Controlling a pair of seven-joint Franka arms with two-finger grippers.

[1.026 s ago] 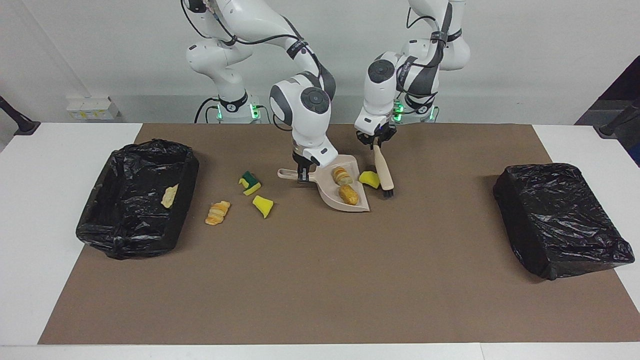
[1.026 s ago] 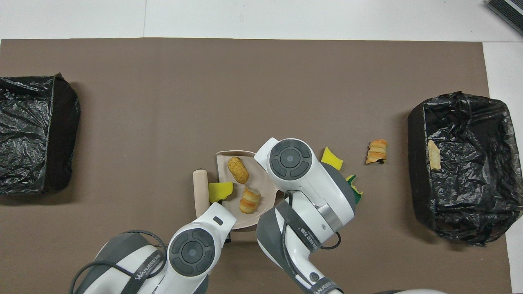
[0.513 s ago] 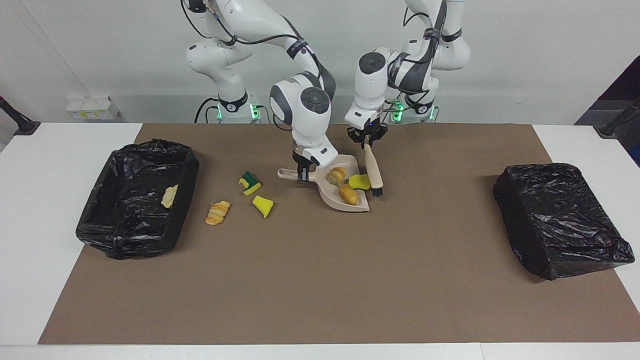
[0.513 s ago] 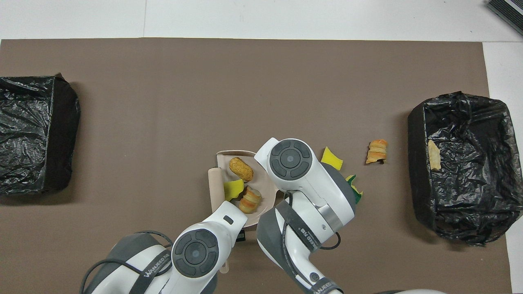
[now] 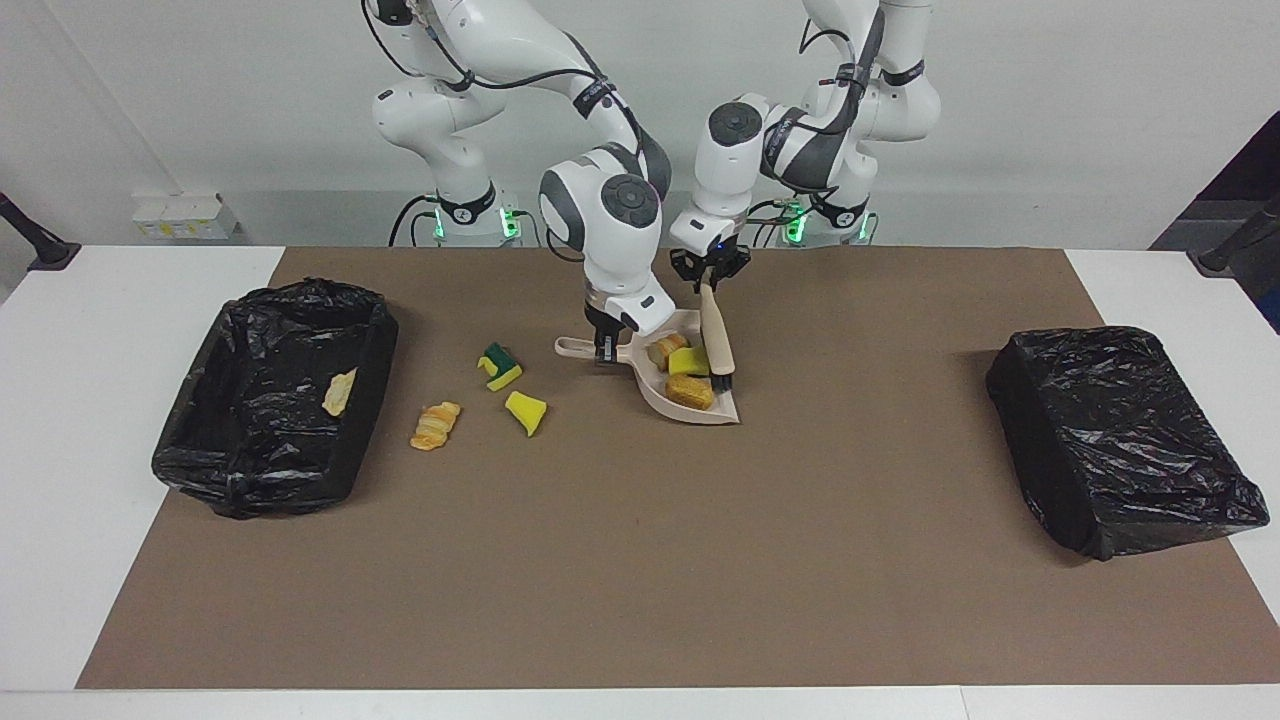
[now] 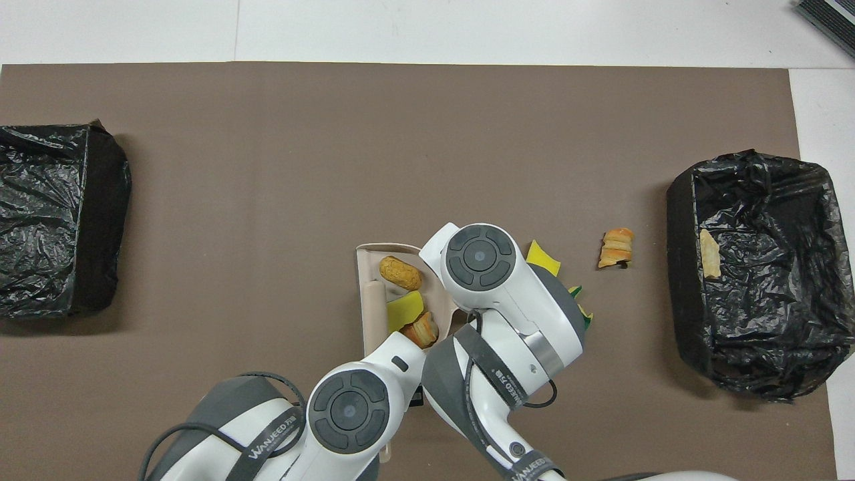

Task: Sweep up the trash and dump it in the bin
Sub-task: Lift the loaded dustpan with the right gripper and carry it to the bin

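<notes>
The beige dustpan (image 5: 720, 413) (image 6: 366, 266) lies flat on the brown mat, and my right gripper (image 5: 603, 352) is shut on its handle. Inside it sit two bread pieces (image 5: 691, 391) (image 6: 400, 272) and a yellow sponge chunk (image 5: 688, 360) (image 6: 405, 310). My left gripper (image 5: 709, 278) is shut on the beige brush (image 5: 716, 338) (image 6: 377, 306), whose black bristles rest in the pan's mouth against the sponge. More trash lies on the mat toward the right arm's end: a green-topped sponge (image 5: 499, 365), a yellow chunk (image 5: 526, 411) (image 6: 542, 259) and a striped croissant (image 5: 435, 425) (image 6: 616, 247).
An open black-lined bin (image 5: 250, 470) (image 6: 681, 267) stands at the right arm's end of the mat with one pale scrap (image 5: 339, 391) (image 6: 709, 254) inside. A second black-bagged bin (image 5: 1120, 435) (image 6: 60, 220) stands at the left arm's end. In the overhead view the arms cover both grippers.
My left gripper swept the brush toward the right arm's end, pushing the yellow sponge chunk off the mat into the dustpan against the bread. The right gripper and pan stayed put.
</notes>
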